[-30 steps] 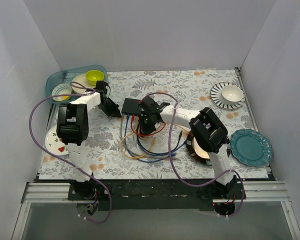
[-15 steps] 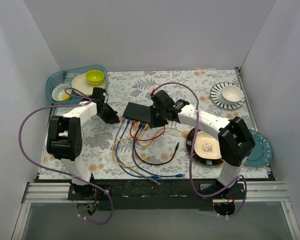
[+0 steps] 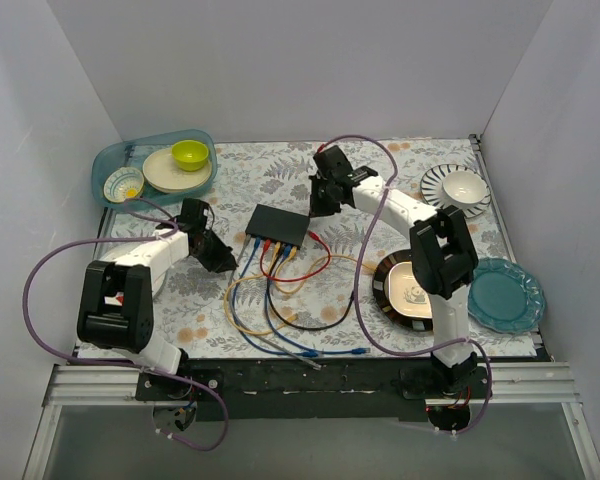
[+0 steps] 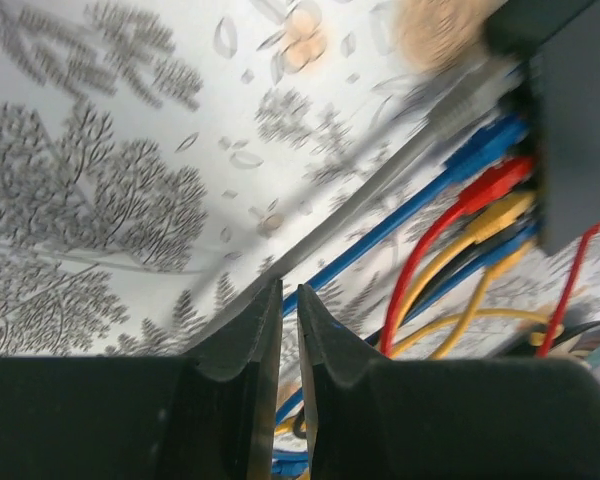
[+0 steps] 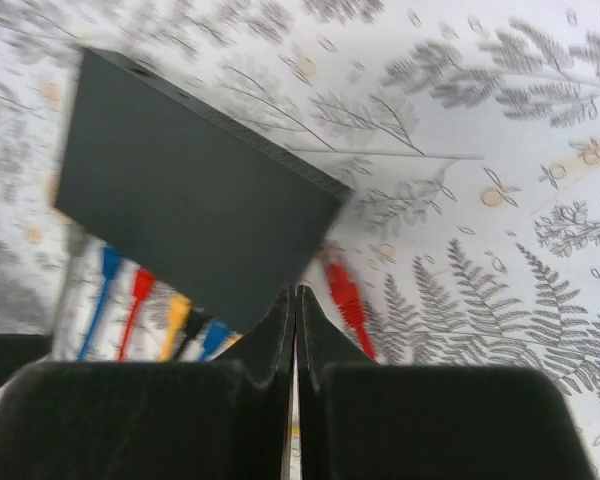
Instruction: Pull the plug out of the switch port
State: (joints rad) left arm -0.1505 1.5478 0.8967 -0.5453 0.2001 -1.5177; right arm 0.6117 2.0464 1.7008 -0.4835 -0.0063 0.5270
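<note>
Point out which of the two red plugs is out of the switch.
The red plug lying loose beside the short end of the flat black switch; the other red plug sits in the socket row.

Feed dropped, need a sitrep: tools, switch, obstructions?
Left tool slightly open, empty. Right tool shut, empty, near switch. Plugs seated in row; red plug lying beside corner. Cables tangled out front.

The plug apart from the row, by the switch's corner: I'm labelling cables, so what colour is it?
That plug is red, clearest in the right wrist view.
</note>
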